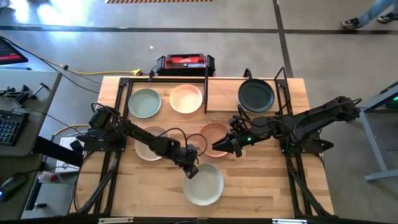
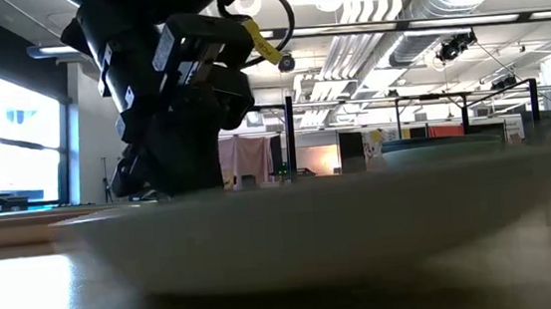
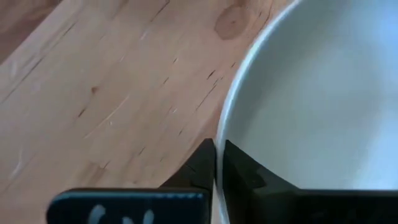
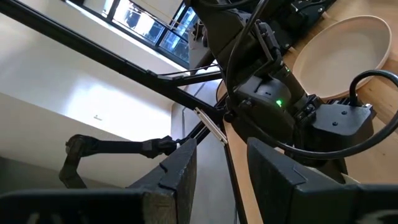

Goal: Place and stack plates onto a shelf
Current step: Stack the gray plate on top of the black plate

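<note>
**Left gripper pinches the white plate's rim**

Wood covers the whole table (image 1: 261, 180); the shelf (image 1: 205, 93) runs across its far side, with its long way going left to right and a black post at its left end; three plates sit flat on the far side: a green plate (image 1: 145, 103) and a cream plate (image 1: 186, 98) on the table left of the post, a black plate (image 1: 255, 95) on the shelf right of it.

Nearer the front lie three more, all flat and facing up; a beige plate (image 1: 147, 147) on the left, partly under the left arm; a pink plate (image 1: 213, 135) in the middle; a white plate (image 1: 204, 183) closest to the front edge.

The left gripper (image 1: 191, 169) is at the white plate's far-left rim; the left wrist view shows its fingers (image 3: 202, 165) squeezed on the thin rim, one inside, one outside.

The right gripper (image 1: 221, 147) hangs over the pink plate's near edge, pointing left; its jaws are apart with nothing between them.
</note>
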Robot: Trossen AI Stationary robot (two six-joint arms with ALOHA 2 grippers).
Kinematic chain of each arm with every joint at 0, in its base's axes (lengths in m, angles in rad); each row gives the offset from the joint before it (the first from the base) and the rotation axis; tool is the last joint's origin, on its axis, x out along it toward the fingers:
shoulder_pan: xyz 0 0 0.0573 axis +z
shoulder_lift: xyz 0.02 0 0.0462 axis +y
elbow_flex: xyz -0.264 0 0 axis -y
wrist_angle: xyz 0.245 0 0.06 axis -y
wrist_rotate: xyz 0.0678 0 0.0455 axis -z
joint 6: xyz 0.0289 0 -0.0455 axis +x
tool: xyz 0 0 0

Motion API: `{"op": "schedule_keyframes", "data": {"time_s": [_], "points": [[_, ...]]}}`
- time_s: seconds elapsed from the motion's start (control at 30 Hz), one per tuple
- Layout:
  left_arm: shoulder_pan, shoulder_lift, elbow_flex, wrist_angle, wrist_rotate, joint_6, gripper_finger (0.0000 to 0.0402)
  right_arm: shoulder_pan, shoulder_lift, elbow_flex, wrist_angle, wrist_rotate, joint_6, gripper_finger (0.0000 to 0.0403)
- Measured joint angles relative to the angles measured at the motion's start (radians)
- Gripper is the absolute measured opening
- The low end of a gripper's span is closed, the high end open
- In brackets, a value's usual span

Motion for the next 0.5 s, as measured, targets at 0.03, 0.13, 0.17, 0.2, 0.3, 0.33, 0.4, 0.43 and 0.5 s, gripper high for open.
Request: {"op": "schedule_keyframes", "data": {"time_s": [0.03,0.13,0.17,0.2,0.3,0.33,0.4,0.43,0.5], "points": [[0.000,0.000,0.000,-0.001,-0.003,0.002,0.0006,0.000,0.000,0.000,0.000,0.000,0.000,0.0124],[0.000,0.000,0.000,0.001,0.003,0.018,0.0007,0.000,0.000,0.000,0.000,0.000,0.000,0.0124],[0.000,0.000,0.000,0.001,0.007,0.018,0.0005,0.000,0.000,0.000,0.000,0.000,-0.006,0.0124],[0.000,0.000,0.000,0.001,0.008,0.019,0.0004,0.000,0.000,0.000,0.000,0.000,-0.008,0.0124],[0.000,0.000,0.000,0.001,0.009,0.019,0.0004,0.000,0.000,0.000,0.000,0.000,-0.008,0.0124],[0.000,0.000,0.000,0.001,0.009,0.021,0.0004,0.000,0.000,0.000,0.000,0.000,-0.008,0.0124],[0.001,-0.012,0.000,-0.009,0.009,0.025,0.0003,0.000,0.000,0.000,0.000,0.000,-0.014,0.0124],[0.002,-0.016,0.000,-0.006,0.010,0.033,0.0003,0.000,0.000,0.000,0.000,0.000,-0.018,0.0124],[0.008,-0.035,0.000,-0.023,0.009,0.048,0.0003,0.000,0.000,0.000,0.000,0.000,-0.031,0.0124]]}}
